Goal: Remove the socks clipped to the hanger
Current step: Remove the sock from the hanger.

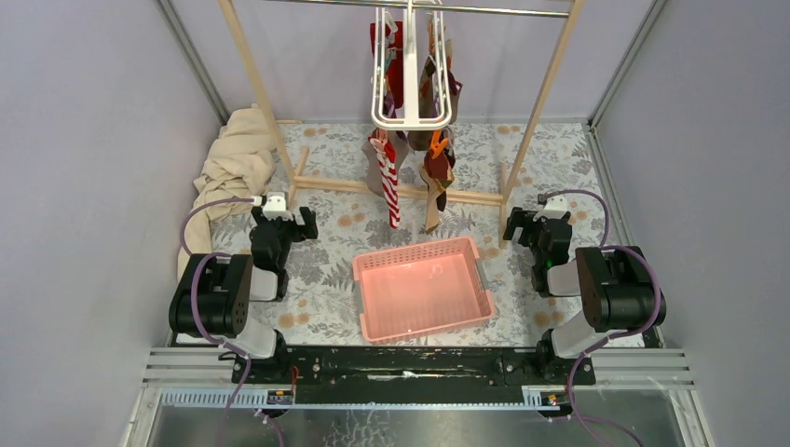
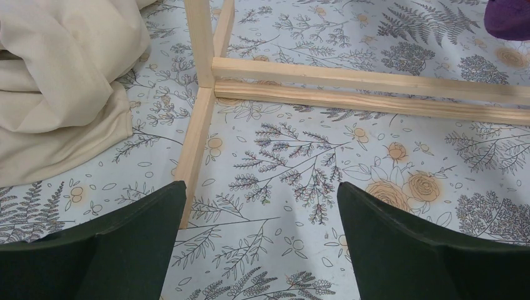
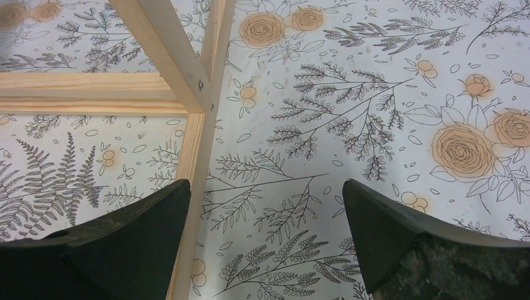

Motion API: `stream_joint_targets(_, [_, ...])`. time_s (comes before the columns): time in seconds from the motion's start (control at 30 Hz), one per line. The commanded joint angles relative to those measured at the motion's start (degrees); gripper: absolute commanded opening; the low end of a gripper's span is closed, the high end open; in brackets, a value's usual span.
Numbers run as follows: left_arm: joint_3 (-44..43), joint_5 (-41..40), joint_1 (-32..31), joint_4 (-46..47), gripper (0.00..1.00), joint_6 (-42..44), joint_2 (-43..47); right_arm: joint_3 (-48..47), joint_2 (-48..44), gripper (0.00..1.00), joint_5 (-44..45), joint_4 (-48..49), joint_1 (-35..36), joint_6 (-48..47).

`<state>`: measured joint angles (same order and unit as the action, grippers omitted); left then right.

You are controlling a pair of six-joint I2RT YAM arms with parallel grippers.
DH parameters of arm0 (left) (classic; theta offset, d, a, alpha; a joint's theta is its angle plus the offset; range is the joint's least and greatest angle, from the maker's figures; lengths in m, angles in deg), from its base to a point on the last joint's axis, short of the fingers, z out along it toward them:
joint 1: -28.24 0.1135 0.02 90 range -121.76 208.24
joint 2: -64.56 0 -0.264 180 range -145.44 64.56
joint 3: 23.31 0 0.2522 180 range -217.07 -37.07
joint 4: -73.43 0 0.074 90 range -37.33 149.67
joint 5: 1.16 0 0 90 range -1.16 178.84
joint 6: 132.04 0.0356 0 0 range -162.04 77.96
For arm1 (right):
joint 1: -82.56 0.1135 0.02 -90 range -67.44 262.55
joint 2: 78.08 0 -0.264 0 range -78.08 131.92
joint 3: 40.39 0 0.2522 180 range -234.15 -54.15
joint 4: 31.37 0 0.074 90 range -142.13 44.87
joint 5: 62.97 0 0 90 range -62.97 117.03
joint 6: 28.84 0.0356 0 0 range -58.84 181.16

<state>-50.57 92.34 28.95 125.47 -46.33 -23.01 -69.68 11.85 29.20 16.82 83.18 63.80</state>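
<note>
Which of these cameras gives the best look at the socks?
The top view: it shows the socks hanging in a bunch from the white hanger, above the table. The left wrist view catches only a purple scrap at its top right corner, perhaps a sock tip. The right wrist view shows none.

Bright, even overhead light — soft shadows, sharp focus, glare in the basket (image 1: 410,251).
</note>
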Motion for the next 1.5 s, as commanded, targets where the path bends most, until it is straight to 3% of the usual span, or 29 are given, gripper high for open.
stream_joint_targets(0.0, [-1.27, -0.26, -0.50, 1.52, 0.99, 1.31, 0.36, -1.43, -1.07, 1.00, -1.38, 2.25, -0.21, -1.17])
stream_joint_targets(0.6, [-0.09, 1.02, -0.45, 3.13, 0.99, 1.77, 0.70, 0.61, -1.67, 1.00, -3.54, 5.29, -0.27, -1.84])
stream_joint_targets(0.73, [3.37, 0.28, -0.45, 6.59, 0.99, 1.79, 4.62, 5.76, -3.93, 1.00, -0.20, 12.61, -0.28, -0.47])
stream_joint_targets(0.83, [3.85, 1.53, -0.45, 4.73, 0.99, 2.20, 7.47, 6.52, -6.09, 1.00, -1.91, 12.56, -0.27, -1.26])
stream_joint_targets(1.0, [2.42, 2.69, -1.51, -6.66, 0.99, 2.36, 17.07, 5.70, -13.87, 1.00, -0.55, 3.80, -0.27, -1.04])
stream_joint_targets(1.17, [2.64, 3.08, -1.68, -11.11, 0.99, -0.92, 25.77, 5.08, -24.07, 1.00, -0.86, -5.63, -0.27, 0.98])
stream_joint_targets(1.3, [-2.08, 2.34, -1.77, -25.70, 0.99, -4.16, 33.63, 1.02, -31.14, 1.00, -3.37, -16.92, -0.27, 1.64])
stream_joint_targets(1.47, [-11.00, 1.60, -1.77, -44.73, 0.99, -9.34, 39.64, -13.24, -34.96, 1.00, -0.57, -39.05, -0.27, 9.57])
